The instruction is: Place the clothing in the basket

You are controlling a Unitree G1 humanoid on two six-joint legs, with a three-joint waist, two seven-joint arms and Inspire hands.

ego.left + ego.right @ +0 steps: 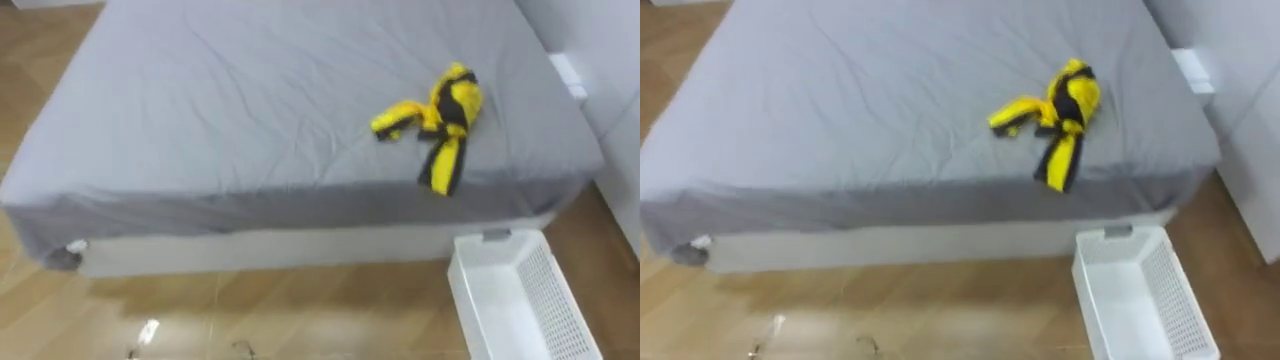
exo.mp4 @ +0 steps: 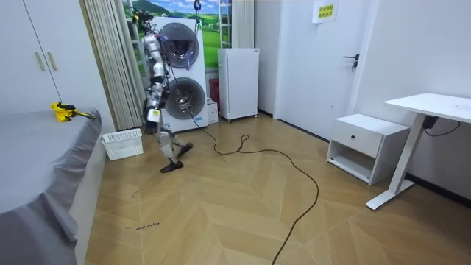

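Note:
A yellow and black garment [image 1: 447, 118] lies crumpled on the grey bed [image 1: 230, 100], near its right front corner. One end of it hangs a little over the edge. A white slatted basket [image 1: 468, 292] stands on the wooden floor below that corner, with nothing showing inside. In the room view the robot stands in mid-step in front of the stacked washing machines, a short way from the basket [image 2: 122, 144] and the garment [image 2: 65, 111]. Its left hand [image 2: 150, 119] hangs at its side, too small to read.
A white wall unit [image 1: 600, 80] borders the bed on the right. In the room view a white cabinet [image 2: 238, 82], a bedside table [image 2: 366, 146] and a desk [image 2: 434, 110] stand further off. A drawn-back curtain [image 2: 110, 66] hangs behind the basket.

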